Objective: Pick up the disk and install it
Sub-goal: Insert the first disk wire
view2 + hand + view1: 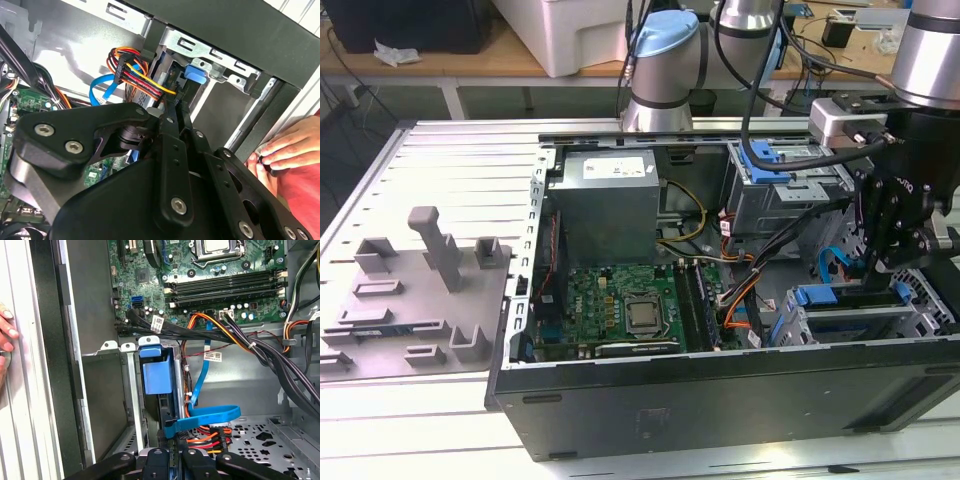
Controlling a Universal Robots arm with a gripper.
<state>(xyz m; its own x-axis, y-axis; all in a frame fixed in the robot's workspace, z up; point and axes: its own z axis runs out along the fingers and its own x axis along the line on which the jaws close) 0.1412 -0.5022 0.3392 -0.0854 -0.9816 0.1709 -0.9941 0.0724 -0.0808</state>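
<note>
Gripper: down inside the open PC case, at the drive cage on the exterior view's right; fingers look clenched around the blue carrier edge.
Disk: standing on edge in the drive cage, blue carrier tab up, looks mostly seated in its slot.
Why: edge-on hold likely lets it slide along the cage rails.
Person: hand is beside the case, holding a small dark object.
Surface: case lies on a ribbed metal counter; grey fixture plate beside it.
Room: workshop benches behind.

One open computer case, one motherboard, one power supply, one hand.
</note>
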